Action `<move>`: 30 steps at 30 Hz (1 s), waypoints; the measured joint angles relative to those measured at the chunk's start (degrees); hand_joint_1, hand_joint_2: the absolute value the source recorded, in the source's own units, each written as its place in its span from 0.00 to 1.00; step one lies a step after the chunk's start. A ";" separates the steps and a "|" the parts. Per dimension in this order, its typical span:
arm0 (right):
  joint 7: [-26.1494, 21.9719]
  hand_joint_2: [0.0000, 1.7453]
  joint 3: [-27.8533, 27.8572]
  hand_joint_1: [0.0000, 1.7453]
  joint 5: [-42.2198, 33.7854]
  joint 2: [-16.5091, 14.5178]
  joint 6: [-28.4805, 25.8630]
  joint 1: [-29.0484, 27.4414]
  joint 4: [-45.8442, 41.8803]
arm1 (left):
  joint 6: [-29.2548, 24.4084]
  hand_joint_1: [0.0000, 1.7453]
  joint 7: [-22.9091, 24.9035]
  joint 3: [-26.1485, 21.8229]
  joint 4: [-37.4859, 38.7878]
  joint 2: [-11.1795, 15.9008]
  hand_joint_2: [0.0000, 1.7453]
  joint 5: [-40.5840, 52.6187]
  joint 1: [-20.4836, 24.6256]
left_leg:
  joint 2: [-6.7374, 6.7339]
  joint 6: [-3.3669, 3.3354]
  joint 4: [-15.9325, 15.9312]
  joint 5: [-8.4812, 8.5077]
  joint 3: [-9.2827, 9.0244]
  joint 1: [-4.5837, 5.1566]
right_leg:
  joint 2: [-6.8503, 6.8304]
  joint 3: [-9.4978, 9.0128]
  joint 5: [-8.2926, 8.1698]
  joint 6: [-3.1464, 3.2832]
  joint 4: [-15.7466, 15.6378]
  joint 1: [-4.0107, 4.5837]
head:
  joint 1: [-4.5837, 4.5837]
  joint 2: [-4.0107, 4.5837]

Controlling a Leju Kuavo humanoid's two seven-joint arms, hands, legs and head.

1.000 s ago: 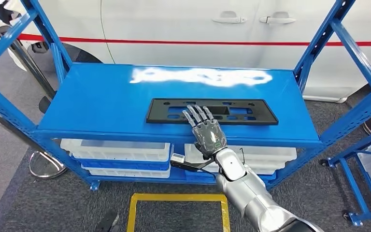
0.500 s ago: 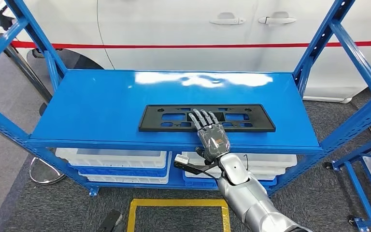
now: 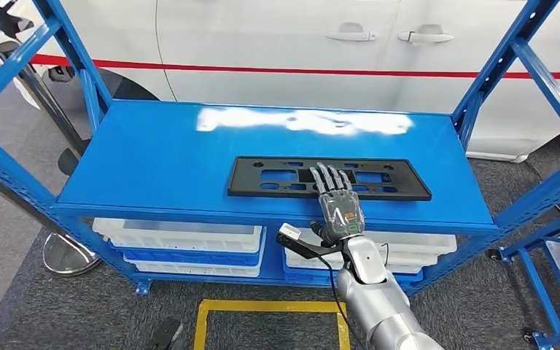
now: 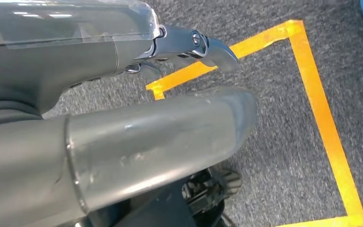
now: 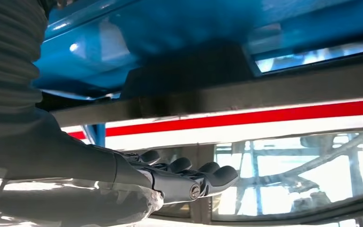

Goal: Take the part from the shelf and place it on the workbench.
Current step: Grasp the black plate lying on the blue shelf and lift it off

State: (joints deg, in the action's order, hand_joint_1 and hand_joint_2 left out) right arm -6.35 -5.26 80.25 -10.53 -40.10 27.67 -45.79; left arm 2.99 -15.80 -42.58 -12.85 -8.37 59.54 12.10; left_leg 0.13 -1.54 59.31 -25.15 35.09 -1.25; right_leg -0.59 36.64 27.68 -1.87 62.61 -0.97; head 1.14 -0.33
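The part [image 3: 277,177] is a long flat black plate with cut-outs, lying along the front half of the blue shelf top [image 3: 160,153]. My right hand [image 3: 339,204] reaches over the shelf's front edge, palm down, fingers straight and spread over the plate's near edge right of its middle; it grips nothing. The right wrist view has those fingers [image 5: 170,179] stretched out close to the dark plate [image 5: 189,66]. My left hand [image 4: 123,142] hangs above the carpet, holding nothing, its thumb apart from the fingers [image 4: 203,47].
Blue uprights [image 3: 14,51] frame the shelf on both sides. White bins [image 3: 182,237] fill the lower level. A white car [image 3: 299,44] stands close behind. A yellow tape square [image 3: 270,306] marks the carpet in front, and another blue rack [image 3: 554,270] stands to the right.
The whole picture has shifted a little, so the camera moved. My right hand stays spread over the plate's near edge, and the plate lies where it was on the shelf.
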 joint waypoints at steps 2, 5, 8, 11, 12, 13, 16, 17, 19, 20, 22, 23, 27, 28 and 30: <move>-2.80 1.00 1.95 0.00 -1.36 -0.37 -0.01 -0.40 -1.55 | -0.14 0.00 -0.01 0.04 0.00 -0.05 0.00 -0.05 0.03 | -0.19 -0.41 -0.02 0.11 0.15 0.09 | 0.03 3.42 3.63 -0.24 6.87 -0.01 | -0.01 0.00; -12.17 1.00 10.41 0.00 -3.60 -2.79 -0.01 -0.25 -5.99 | -0.62 0.00 -0.05 0.05 0.00 -0.14 0.00 -0.26 -0.08 | -0.30 -0.55 0.00 0.10 0.15 0.34 | 0.03 6.09 4.55 -0.13 12.15 0.07 | 0.01 0.00; -16.02 1.00 19.01 0.00 -3.18 -4.66 -0.01 1.00 -8.51 | -0.82 0.00 -0.13 0.06 0.00 -0.34 0.00 -0.44 -0.06 | 0.06 -0.38 0.05 -0.01 -0.25 0.50 | 0.05 1.03 -0.68 0.71 2.32 0.38 | -0.01 0.00; -17.02 1.00 23.67 0.00 -3.55 -5.35 -0.01 1.92 -9.63 | -0.91 0.00 -0.15 0.07 0.00 -0.55 0.00 -0.61 -0.05 | 0.27 0.34 0.00 -0.11 -0.38 0.72 | -0.02 -1.50 -1.96 1.44 -3.06 0.89 | 0.01 0.00; -17.42 1.00 24.82 0.00 -3.84 -5.57 -0.01 2.02 -9.88 | -0.95 0.00 -0.16 0.07 0.00 -0.55 0.00 -0.63 -0.03 | 0.27 0.65 -0.14 -0.11 -0.47 0.73 | -0.02 -1.55 -2.08 1.64 -3.22 0.85 | 0.01 0.00; -17.68 1.00 25.76 0.00 -4.08 -5.76 -0.01 2.05 -10.14 | -0.98 0.00 -0.16 0.07 0.00 -0.55 0.00 -0.63 -0.03 | 0.23 0.95 -0.12 -0.25 -0.51 0.68 | -0.02 -1.72 -2.20 1.88 -3.49 0.71 | 0.01 0.00; -17.99 1.00 27.46 0.00 -4.25 -6.43 0.00 2.23 -10.62 | -1.00 0.00 -0.16 0.07 0.00 -0.53 0.00 -0.63 0.05 | 0.15 1.81 5.03 -3.22 1.79 0.56 | 0.04 -2.38 -2.45 2.79 -4.25 0.22 | 0.03 0.00; -18.10 1.00 27.84 0.00 -4.26 -6.61 0.00 2.27 -10.66 | -1.01 0.00 -0.16 0.07 0.00 -0.53 0.00 -0.63 0.05 | 0.15 2.05 8.80 -4.92 3.67 0.54 | 0.07 -2.48 -2.36 3.01 -4.26 0.23 | 0.04 0.00; -18.73 1.00 28.63 0.00 -4.40 -6.99 0.01 2.23 -10.73 | -1.01 0.00 -0.16 0.07 0.00 -0.53 0.00 -0.63 -0.04 | 0.14 2.39 15.12 -6.74 7.21 0.49 | 0.12 -2.59 -2.09 3.19 -4.13 0.27 | 0.04 0.00; -19.23 1.00 29.02 0.00 -4.46 -7.21 0.01 2.20 -10.79 | -1.01 0.00 -0.17 0.07 0.00 -0.53 0.00 -0.63 -0.10 | 0.13 2.45 15.60 -6.08 7.78 0.47 | 0.19 -2.69 -1.90 3.16 -4.02 0.28 | 0.04 0.00; -20.12 1.00 29.67 0.00 -4.14 -7.75 0.00 2.20 -11.03 | -1.03 0.00 -0.25 0.07 0.00 -0.53 0.00 -0.63 -0.13 | 0.11 2.32 10.18 -1.99 5.65 0.44 | 0.35 -3.11 -1.38 2.94 -3.76 0.27 | 0.04 0.00; -20.35 1.00 29.87 0.00 -3.73 -8.00 -0.01 2.22 -11.16 | -1.05 0.00 -0.29 0.07 0.00 -0.53 0.00 -0.63 -0.09 | 0.09 2.10 6.32 -0.13 3.86 0.48 | 0.41 -3.34 -1.07 2.72 -3.63 0.31 | 0.03 0.00; -19.89 1.00 30.14 0.00 -2.35 -8.63 0.00 2.22 -11.35 | -1.15 0.00 -0.48 0.07 0.00 -0.52 0.00 -0.63 0.15 | 0.22 0.91 0.05 1.06 0.97 0.88 | 0.51 -3.46 -0.45 1.63 -3.42 0.63 | 0.02 0.00; -19.29 1.00 30.14 0.00 -2.08 -8.73 -0.01 2.21 -11.37 | -1.15 0.00 -0.49 0.08 0.00 -0.52 0.00 -0.63 0.15 | 0.23 0.60 -0.11 1.10 0.84 0.76 | 0.51 -3.53 -0.31 1.34 -3.47 0.58 | 0.03 0.00; -17.20 1.00 30.13 0.00 -1.65 -8.82 -0.01 2.27 -11.38 | -1.16 0.00 -0.45 0.10 0.00 -0.52 0.00 -0.63 0.21 | 0.23 -0.04 -0.67 1.18 0.40 0.49 | 0.54 -2.94 0.93 0.77 -1.79 0.52 | 0.02 0.00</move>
State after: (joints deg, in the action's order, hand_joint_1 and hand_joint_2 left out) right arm -23.55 24.87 78.60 -19.35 -40.11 29.95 -57.17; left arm 1.84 -16.25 -42.48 -12.85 -8.89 58.90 12.31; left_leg 0.36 -1.58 58.64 -23.97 35.49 -0.75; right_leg -0.05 33.69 28.61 -1.09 60.82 -0.45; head 1.15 -0.33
